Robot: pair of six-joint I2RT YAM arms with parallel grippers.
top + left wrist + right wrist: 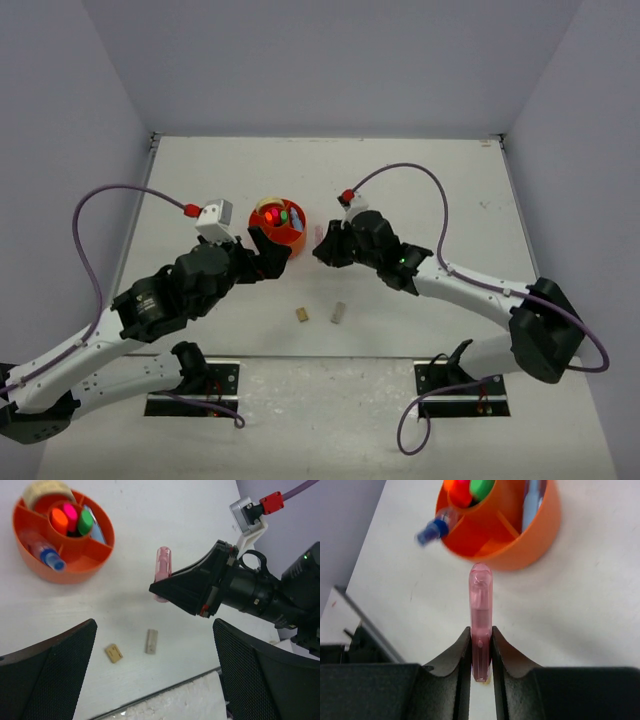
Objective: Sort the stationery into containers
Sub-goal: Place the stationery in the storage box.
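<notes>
The round orange organiser [281,225] stands mid-table. In the left wrist view its central well [71,521] holds orange, pink and green highlighters, a beige tape ring [46,489] sits at its far rim, and a blue-capped piece [44,554] lies in an outer compartment. My right gripper [481,655] is shut on a pink capsule-shaped piece [481,610], held just right of the organiser [520,535] and pointing at it. The capsule also shows in the top view [319,235]. My left gripper [155,680] is open and empty, beside the organiser's near side.
A tan block [302,314] and a grey block [338,313] lie on the table near the front edge, between the two arms. They also show under my left gripper: the tan one [114,653] and the grey one [151,641]. The right arm [250,590] reaches across.
</notes>
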